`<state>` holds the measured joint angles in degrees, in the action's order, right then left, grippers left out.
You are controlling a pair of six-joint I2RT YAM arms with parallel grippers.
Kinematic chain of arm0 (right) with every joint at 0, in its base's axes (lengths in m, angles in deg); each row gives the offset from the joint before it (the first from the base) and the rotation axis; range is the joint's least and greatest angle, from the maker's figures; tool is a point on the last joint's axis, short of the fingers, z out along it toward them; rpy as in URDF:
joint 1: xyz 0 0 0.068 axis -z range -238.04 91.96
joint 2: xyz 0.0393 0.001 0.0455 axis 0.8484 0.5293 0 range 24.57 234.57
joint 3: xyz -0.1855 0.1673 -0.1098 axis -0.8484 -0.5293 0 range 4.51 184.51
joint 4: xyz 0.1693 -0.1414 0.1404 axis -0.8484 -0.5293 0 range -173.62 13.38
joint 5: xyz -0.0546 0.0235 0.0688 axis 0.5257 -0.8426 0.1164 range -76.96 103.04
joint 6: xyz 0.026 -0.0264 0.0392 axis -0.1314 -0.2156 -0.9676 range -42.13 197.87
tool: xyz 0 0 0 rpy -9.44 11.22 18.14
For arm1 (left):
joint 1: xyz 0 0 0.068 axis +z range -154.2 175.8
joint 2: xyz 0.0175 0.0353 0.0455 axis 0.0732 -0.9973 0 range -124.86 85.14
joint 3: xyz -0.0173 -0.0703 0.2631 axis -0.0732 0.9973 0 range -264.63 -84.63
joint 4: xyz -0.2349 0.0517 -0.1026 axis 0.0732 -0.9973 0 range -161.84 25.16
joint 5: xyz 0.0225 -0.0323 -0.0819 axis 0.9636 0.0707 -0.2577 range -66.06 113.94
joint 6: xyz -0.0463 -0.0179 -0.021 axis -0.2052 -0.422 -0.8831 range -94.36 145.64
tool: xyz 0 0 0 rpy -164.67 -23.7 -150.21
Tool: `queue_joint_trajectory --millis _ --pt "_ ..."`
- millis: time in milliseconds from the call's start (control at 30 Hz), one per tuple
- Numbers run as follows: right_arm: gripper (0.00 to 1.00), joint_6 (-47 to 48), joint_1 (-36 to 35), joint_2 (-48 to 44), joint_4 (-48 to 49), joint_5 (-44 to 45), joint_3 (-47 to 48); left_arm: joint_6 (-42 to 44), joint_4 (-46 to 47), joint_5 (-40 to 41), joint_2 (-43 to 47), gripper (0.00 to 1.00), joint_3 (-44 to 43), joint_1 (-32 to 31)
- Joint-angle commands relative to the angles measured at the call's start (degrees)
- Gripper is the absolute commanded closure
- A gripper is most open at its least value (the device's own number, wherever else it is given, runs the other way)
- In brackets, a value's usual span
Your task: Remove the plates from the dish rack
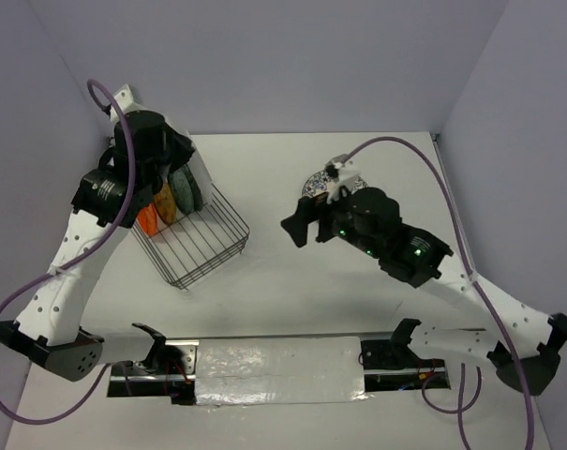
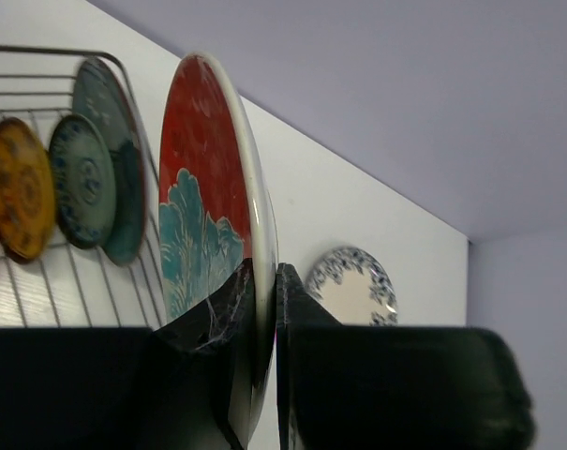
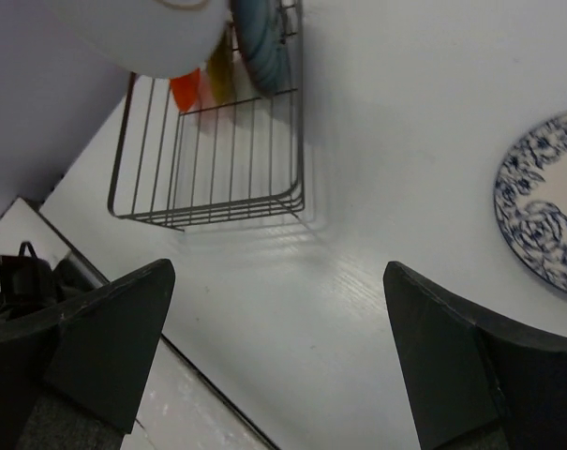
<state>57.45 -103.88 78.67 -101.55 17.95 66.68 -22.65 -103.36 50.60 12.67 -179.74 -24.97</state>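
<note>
My left gripper (image 1: 171, 173) hangs over the far end of the dish rack (image 1: 201, 239). In the left wrist view it (image 2: 266, 269) is shut on the rim of the red plate with the teal flower (image 2: 203, 178), held upright on edge. Behind it an orange plate (image 2: 19, 187), a teal-patterned plate (image 2: 82, 178) and a dark teal plate (image 2: 114, 122) stand in the rack (image 2: 39, 48). The blue-floral plate (image 1: 316, 183) lies flat on the table, also in the right wrist view (image 3: 545, 206). My right gripper (image 3: 278, 309) is open and empty, above the table between rack (image 3: 217, 159) and that plate.
A shiny metal strip (image 1: 274, 370) runs along the near edge between the arm bases. Purple walls close in the table at the back and both sides. The right arm (image 1: 395, 239) partly covers the blue-floral plate from above.
</note>
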Motion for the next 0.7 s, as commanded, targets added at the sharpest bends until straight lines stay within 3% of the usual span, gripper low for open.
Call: queue_joint_trajectory --millis 0,67,300,667 --pt "0.0 7.57 -9.94 5.12 6.28 12.98 6.63 -8.82 3.82 7.78 2.15 1.0 -6.49 -6.79" --pt "0.0 13.44 -15.91 9.58 8.13 17.83 7.7 -12.59 4.33 10.77 3.03 1.0 -4.92 -9.53" --pt "0.0 25.43 -24.72 17.96 18.31 31.91 6.74 -18.06 1.08 14.3 -0.21 1.0 -6.05 -17.54" --pt "0.01 30.36 -24.65 24.46 29.93 34.28 8.65 -22.19 3.79 9.3 -0.31 1.0 -4.13 -19.48"
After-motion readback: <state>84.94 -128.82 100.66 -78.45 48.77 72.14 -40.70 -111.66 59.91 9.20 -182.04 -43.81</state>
